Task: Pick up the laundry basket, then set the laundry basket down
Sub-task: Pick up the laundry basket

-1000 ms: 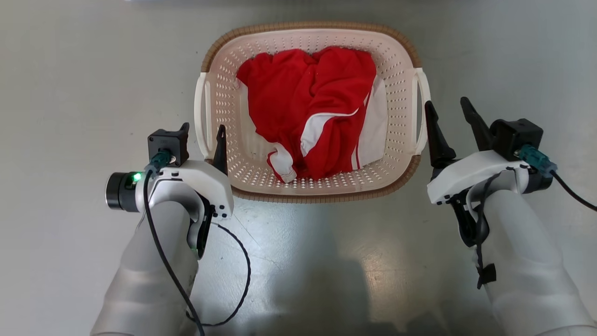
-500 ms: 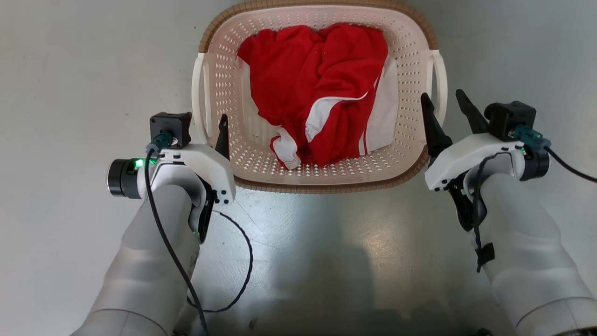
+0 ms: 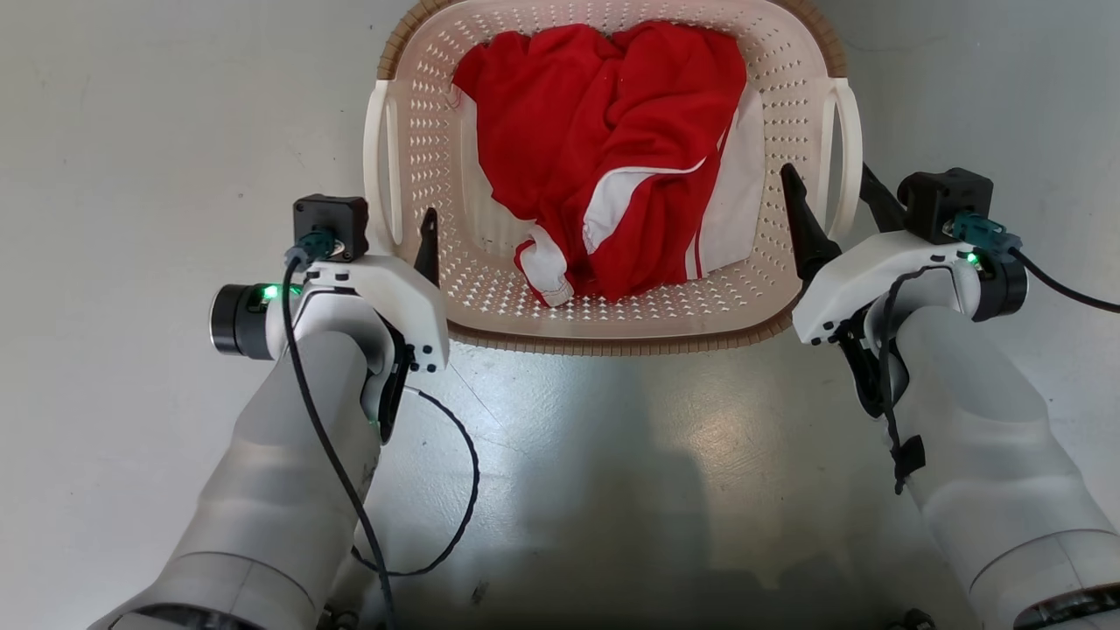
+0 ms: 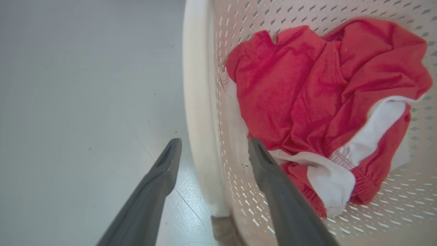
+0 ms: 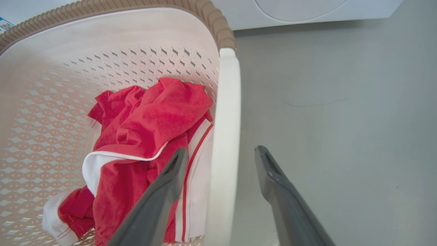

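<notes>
The laundry basket [image 3: 612, 337], cream and perforated with a brown rim, stands on the grey floor with a red and white garment [image 3: 604, 149] inside. My left gripper [image 3: 389, 223] is open astride the basket's left white handle [image 3: 376, 157], one finger inside the basket and one outside. The left wrist view shows that handle [image 4: 198, 85] between the spread fingers of the left gripper [image 4: 214, 141], not clamped. My right gripper [image 3: 825, 179] is open astride the right handle [image 3: 847, 149]. The right wrist view shows the right gripper [image 5: 222, 151] with that handle [image 5: 227, 102] between its fingers.
A white washer [image 5: 307, 10] stands beyond the basket's far end. Bare grey floor [image 3: 131, 131] lies on both sides of the basket. A black cable [image 3: 464, 490] loops beside my left forearm.
The head view has shifted, so the basket sits higher in it. Both grippers are now nearer the basket's near end, and the right one now has the handle between its fingers. Both stay open.
</notes>
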Tool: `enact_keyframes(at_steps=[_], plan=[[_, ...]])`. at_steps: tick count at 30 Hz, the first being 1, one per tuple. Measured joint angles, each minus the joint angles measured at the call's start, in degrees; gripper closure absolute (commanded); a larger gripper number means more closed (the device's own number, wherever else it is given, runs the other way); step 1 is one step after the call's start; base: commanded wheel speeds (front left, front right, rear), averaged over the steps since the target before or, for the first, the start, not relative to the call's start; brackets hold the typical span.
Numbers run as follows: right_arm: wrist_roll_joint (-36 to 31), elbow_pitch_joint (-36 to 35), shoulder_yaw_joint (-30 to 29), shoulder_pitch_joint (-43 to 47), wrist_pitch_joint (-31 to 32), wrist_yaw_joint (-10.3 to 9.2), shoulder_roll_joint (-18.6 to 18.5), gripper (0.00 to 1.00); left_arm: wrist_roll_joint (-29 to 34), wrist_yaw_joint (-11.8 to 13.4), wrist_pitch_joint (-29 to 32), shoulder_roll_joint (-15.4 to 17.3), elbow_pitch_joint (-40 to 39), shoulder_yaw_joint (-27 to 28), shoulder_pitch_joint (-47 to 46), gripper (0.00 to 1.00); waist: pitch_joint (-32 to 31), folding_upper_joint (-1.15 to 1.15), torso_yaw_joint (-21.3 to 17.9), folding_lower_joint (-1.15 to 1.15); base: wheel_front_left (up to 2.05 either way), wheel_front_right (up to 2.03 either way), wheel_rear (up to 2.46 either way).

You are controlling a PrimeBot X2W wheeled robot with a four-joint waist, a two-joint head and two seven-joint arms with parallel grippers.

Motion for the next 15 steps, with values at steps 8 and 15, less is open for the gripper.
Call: enact_keyframes(at_steps=[8,15], plan=[[0.8,0.5,0.5,-0.7,0.0,0.00,0.0,0.40,-2.9,0.1,0.0,0.0,1.4,-4.3,-1.8,0.53,-0.1,0.00,-0.1,0.00,0.00,0.00,0.00],[0.8,1.8,0.6,-0.9,0.0,-0.02,-0.1,1.00,-7.3,0.3,0.0,0.2,2.5,-9.1,-1.8,1.00,-0.9,0.00,-0.3,0.00,0.00,0.00,0.00]])
